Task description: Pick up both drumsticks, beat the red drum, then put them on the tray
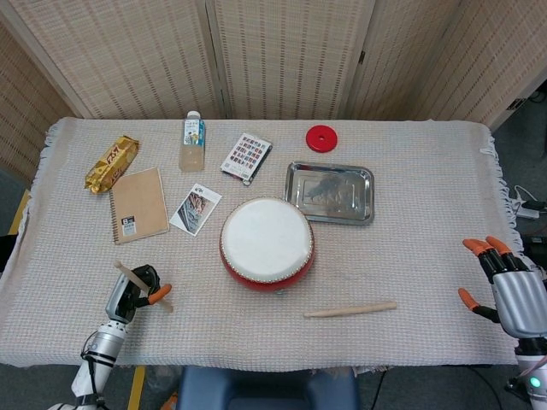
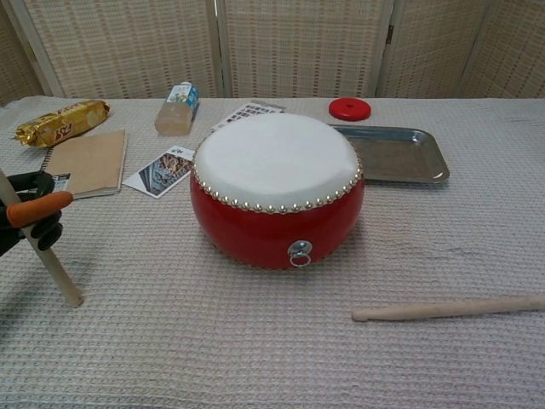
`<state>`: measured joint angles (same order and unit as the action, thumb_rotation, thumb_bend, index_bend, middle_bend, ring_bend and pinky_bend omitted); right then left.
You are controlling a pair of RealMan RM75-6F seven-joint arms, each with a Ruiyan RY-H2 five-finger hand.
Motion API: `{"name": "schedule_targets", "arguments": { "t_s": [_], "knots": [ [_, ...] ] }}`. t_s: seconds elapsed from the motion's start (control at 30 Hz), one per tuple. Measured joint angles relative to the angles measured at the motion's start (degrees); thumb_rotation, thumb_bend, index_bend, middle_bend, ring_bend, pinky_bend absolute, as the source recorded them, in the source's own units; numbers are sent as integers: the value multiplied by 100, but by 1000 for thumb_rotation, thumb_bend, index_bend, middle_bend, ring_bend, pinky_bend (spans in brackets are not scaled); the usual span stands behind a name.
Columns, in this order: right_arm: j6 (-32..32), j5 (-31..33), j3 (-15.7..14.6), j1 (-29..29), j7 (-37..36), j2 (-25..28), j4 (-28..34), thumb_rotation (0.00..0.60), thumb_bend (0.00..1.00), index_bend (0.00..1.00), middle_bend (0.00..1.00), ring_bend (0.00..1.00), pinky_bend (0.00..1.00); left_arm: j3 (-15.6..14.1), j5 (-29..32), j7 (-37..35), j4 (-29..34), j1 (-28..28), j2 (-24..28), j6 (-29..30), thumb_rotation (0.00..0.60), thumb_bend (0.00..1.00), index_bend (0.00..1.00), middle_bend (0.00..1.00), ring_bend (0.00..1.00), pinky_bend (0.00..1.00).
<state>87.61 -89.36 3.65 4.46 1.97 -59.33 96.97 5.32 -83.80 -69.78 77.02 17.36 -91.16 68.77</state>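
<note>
The red drum (image 1: 267, 243) (image 2: 277, 192) with a white skin stands at the table's middle. My left hand (image 1: 132, 292) (image 2: 27, 213) grips one wooden drumstick (image 1: 126, 272) (image 2: 49, 260) near the front left edge; the stick's lower tip rests on the cloth. The other drumstick (image 1: 350, 309) (image 2: 449, 308) lies flat in front of the drum, to its right. My right hand (image 1: 508, 286) hovers open at the table's right edge, apart from that stick; only the head view shows it. The steel tray (image 1: 330, 193) (image 2: 393, 155) sits behind the drum, to the right.
At the back left lie a snack bar (image 1: 111, 163), a notebook (image 1: 139, 205), a card (image 1: 196, 207), a small bottle (image 1: 193, 142) and a patterned packet (image 1: 246, 156). A red disc (image 1: 321, 137) lies behind the tray. A woven screen closes the far side.
</note>
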Motion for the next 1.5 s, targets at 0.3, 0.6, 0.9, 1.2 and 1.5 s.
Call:
{"name": "schedule_targets", "arguments": {
  "t_s": [0.3,0.6,0.9,1.2,1.5],
  "knots": [
    [53,-9,11,-29,22,17,20,600,182,190,204,131,357,-193,-226,425,-130,-18,-183,182,600,227,741,865,775,754],
    [91,-28,16,-48,10,12,13,600,183,191,204,131,357,-405,-408,747,-353,-40,-378,285,600,229,777,892,799,775],
    [128,-38,21,-70,-21,10,-17,600,184,191,204,131,357,-400,-389,1199,-562,-28,-628,355,600,229,837,959,864,896],
    [141,-27,23,-90,-68,14,-51,600,186,191,204,131,356,-408,-273,1364,-731,-20,-753,267,600,231,855,971,874,904],
    [129,-25,26,-89,-61,6,-55,600,187,191,204,131,357,-403,-240,1458,-1046,-22,-922,260,600,236,891,1000,908,953]
  ]
}}
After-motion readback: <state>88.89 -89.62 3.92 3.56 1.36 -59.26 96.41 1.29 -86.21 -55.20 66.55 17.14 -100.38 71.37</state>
